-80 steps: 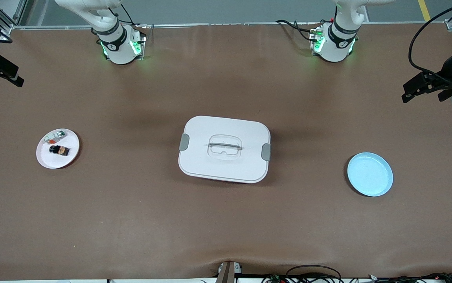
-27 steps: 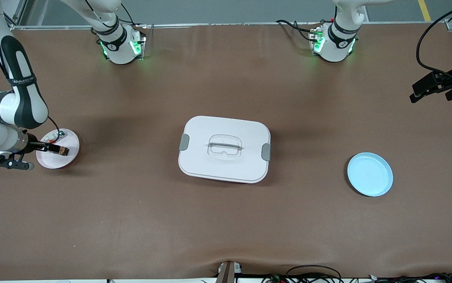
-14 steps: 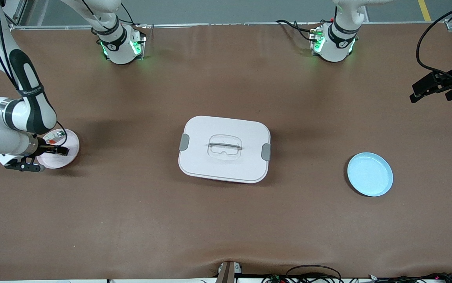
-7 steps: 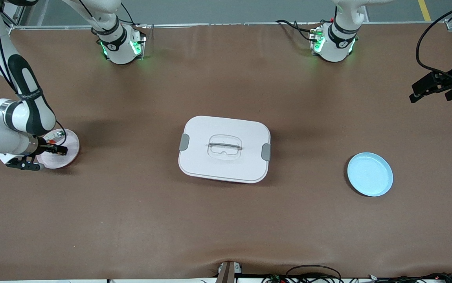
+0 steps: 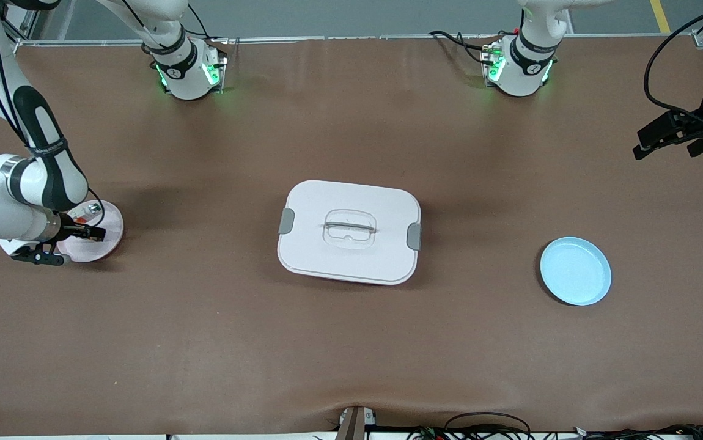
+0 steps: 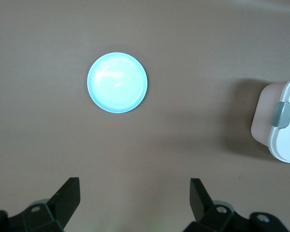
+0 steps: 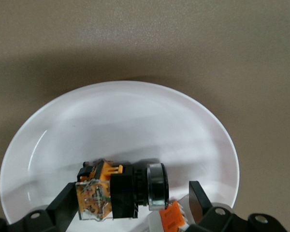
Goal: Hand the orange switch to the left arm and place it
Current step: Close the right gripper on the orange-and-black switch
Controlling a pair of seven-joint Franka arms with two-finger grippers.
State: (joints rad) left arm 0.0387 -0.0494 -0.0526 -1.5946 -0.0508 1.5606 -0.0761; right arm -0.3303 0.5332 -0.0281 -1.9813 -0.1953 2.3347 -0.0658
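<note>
Right gripper (image 7: 130, 203), fingers spread, straddles the orange switch (image 7: 118, 189); next, pinch it. Left gripper (image 6: 135, 200) waits, spread.

Right gripper (image 5: 90, 233) reaches down low, fingers spread apart; left gripper (image 5: 663, 135) waits raised at its end, fingers (image 6: 67, 195) wide.

Box (image 5: 349, 231) sits mid-tabletop (image 5: 351, 342), only tall obstacle between pink plate (image 5: 110, 235) at right arm's end and blue plate (image 5: 575, 271) at left arm's end. Bare tabletop strips run nearer front camera than box and between box and arm bases. Right gripper (image 5: 85, 233) low over pink plate; left gripper (image 5: 663, 134) up over tabletop edge, fingers (image 6: 67, 198) spread.
</note>
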